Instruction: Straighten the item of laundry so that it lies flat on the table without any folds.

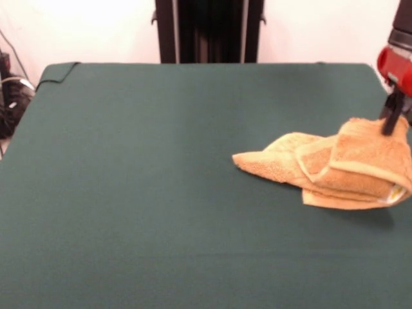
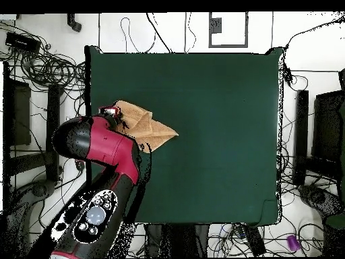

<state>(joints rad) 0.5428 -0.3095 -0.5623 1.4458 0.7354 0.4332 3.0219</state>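
The orange-tan towel (image 1: 335, 168) lies crumpled and folded over itself on the green table (image 1: 161, 193) at the right side of the front view. Its pale border band shows across the folded top layer. My gripper (image 1: 391, 122) comes down at the right edge of the picture, with its black fingers pinched on the towel's raised far edge. In the overhead view the towel (image 2: 147, 127) lies near the table's (image 2: 222, 135) left edge. There the red arm (image 2: 101, 145) covers part of the towel, and the gripper (image 2: 112, 114) is at the towel's left end.
The black pedestal (image 1: 209, 31) stands behind the table's far edge. Cables lie off the table at the left (image 1: 11, 96). In the overhead view, cables and equipment (image 2: 47, 67) surround the table.
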